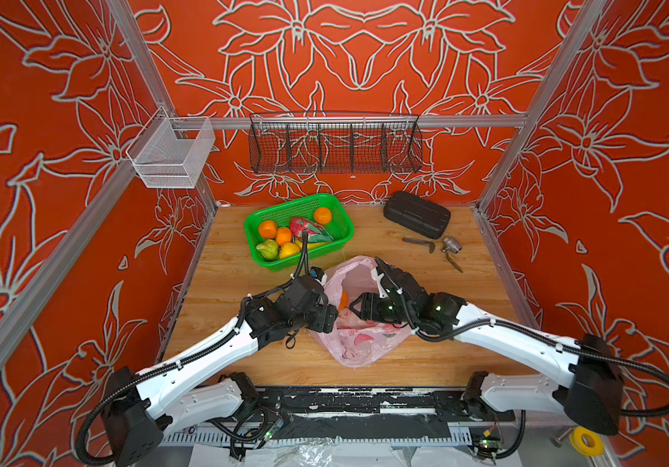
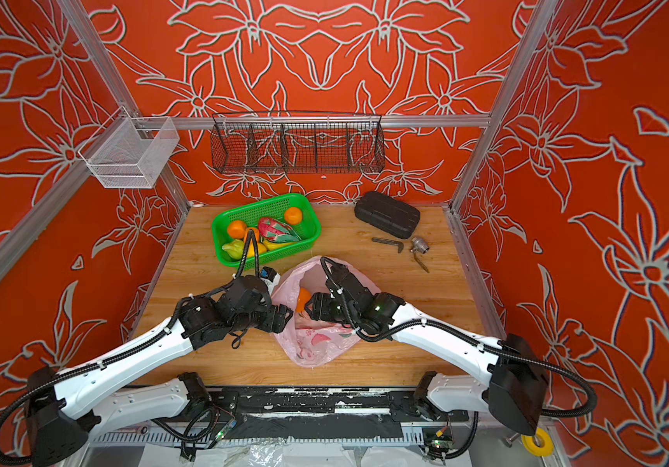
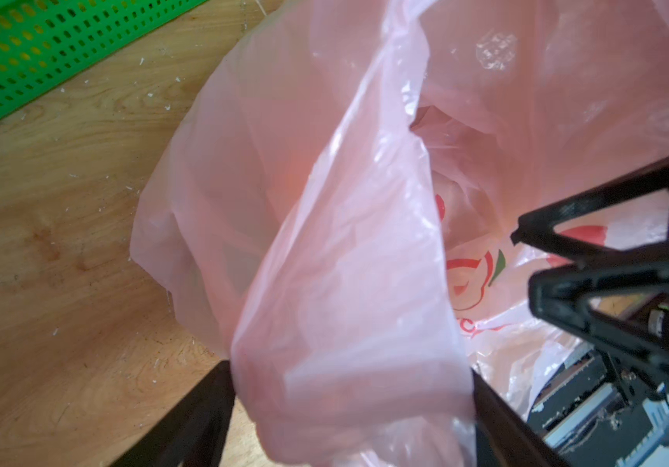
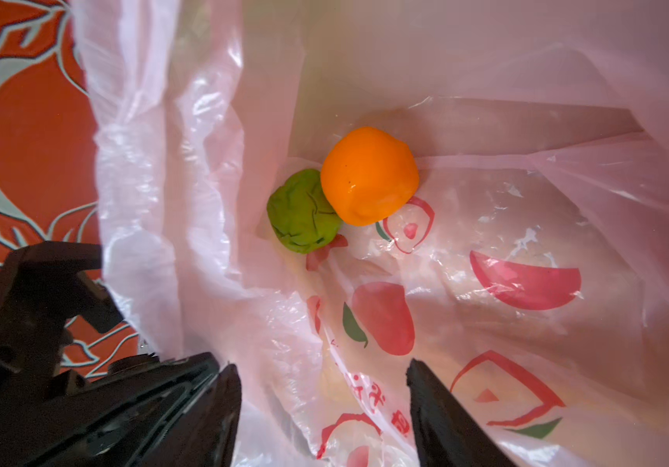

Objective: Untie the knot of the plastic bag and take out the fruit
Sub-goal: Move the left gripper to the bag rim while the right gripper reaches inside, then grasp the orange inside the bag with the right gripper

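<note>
Plastic bag [image 1: 359,335] open; time to lift fruit out

It lies on the table [image 1: 228,283], no knot in sight; orange fruit [image 4: 369,176] and green fruit [image 4: 302,212] touch inside; right gripper [image 4: 320,366] gapes empty over them, should dip and grab one; left gripper [image 3: 349,370] is wide round a bag fold, gripping or not I cannot tell.
</note>
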You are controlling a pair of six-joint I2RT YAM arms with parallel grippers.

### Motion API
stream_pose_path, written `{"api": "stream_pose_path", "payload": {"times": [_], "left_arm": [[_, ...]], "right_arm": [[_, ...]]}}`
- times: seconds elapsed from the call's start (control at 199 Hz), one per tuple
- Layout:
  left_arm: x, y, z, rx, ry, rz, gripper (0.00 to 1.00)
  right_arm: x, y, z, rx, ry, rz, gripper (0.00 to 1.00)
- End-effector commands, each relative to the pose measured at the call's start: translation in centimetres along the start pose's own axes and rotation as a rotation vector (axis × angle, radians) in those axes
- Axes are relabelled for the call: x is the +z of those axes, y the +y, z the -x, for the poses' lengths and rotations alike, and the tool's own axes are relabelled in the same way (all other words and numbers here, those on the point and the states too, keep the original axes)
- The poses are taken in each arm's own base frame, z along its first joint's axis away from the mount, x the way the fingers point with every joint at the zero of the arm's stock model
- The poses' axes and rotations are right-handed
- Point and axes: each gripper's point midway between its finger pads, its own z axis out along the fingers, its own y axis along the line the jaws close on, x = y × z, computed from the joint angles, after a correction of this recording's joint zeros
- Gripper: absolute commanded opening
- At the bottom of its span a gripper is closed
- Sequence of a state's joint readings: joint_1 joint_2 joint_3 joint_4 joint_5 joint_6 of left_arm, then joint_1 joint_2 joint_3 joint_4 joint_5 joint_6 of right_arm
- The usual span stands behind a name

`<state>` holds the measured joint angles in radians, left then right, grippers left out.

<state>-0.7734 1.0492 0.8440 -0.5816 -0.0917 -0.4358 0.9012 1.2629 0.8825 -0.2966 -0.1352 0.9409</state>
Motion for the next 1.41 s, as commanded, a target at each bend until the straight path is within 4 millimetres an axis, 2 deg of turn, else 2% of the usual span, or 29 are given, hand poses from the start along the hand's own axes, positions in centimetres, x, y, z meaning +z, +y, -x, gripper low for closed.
{"api": "stream_pose_path", "payload": {"times": [0.0, 0.04, 0.126, 0.181, 0.201, 0.322, 0.427, 0.558, 0.673, 0.759, 0.935, 1.03, 1.131, 1.256, 1.402], "left_arm": [[0.1, 1.0, -0.1, -0.005, -0.024, 0.045, 0.67], [0.2, 1.4, -0.7, -0.022, -0.015, 0.057, 0.54], [0.1, 2.4, -2.2, -0.05, 0.018, 0.086, 0.16], [0.1, 3.1, -3.5, -0.064, 0.058, 0.112, 0.03], [-0.4, 3.2, -3.5, -0.072, 0.047, 0.107, 0.0], [-1.2, 5.3, -5.4, -0.133, 0.086, 0.199, 0.0], [-1.6, 6.4, -6.2, -0.169, 0.069, 0.232, 0.0], [-2.3, 7.9, -6.8, -0.25, 0.019, 0.276, 0.0], [-2.9, 7.7, -6.1, -0.266, -0.037, 0.244, 0.01], [-3.1, 7.1, -5.3, -0.261, -0.067, 0.203, 0.03], [-3.8, 6.0, -3.5, -0.258, -0.115, 0.159, 0.06], [-4.1, 5.5, -2.5, -0.255, -0.128, 0.145, 0.06], [-4.2, 4.9, -1.8, -0.241, -0.127, 0.134, 0.07], [-4.2, 4.6, -1.3, -0.236, -0.123, 0.135, 0.07], [-4.1, 4.5, -1.2, -0.247, -0.14, 0.123, 0.07]], "right_arm": [[1.7, -1.5, -0.9, -0.015, 0.021, -0.066, 0.65], [2.2, -2.2, -1.4, -0.02, 0.045, -0.103, 0.64], [3.3, -4.0, -2.5, -0.015, 0.106, -0.201, 0.63], [4.0, -4.4, -2.9, -0.031, 0.139, -0.223, 0.63], [4.2, -4.5, -3.1, -0.035, 0.152, -0.233, 0.63], [5.1, -5.9, -3.9, -0.042, 0.22, -0.331, 0.63], [5.3, -7.2, -4.5, -0.029, 0.243, -0.39, 0.63], [5.2, -7.2, -4.3, -0.071, 0.241, -0.395, 0.65], [5.2, -5.2, -3.3, -0.096, 0.206, -0.309, 0.68], [5.2, -2.7, -2.2, -0.089, 0.159, -0.212, 0.7], [5.5, 1.4, 0.6, 0.029, 0.039, -0.057, 0.72], [6.2, 2.3, 1.6, 0.081, -0.005, -0.017, 0.74], [6.9, 2.3, 2.3, 0.139, -0.051, -0.017, 0.78], [7.7, 2.3, 3.4, 0.21, -0.106, -0.015, 0.85], [9.2, 2.2, 4.1, 0.277, -0.129, -0.041, 0.9]]}}
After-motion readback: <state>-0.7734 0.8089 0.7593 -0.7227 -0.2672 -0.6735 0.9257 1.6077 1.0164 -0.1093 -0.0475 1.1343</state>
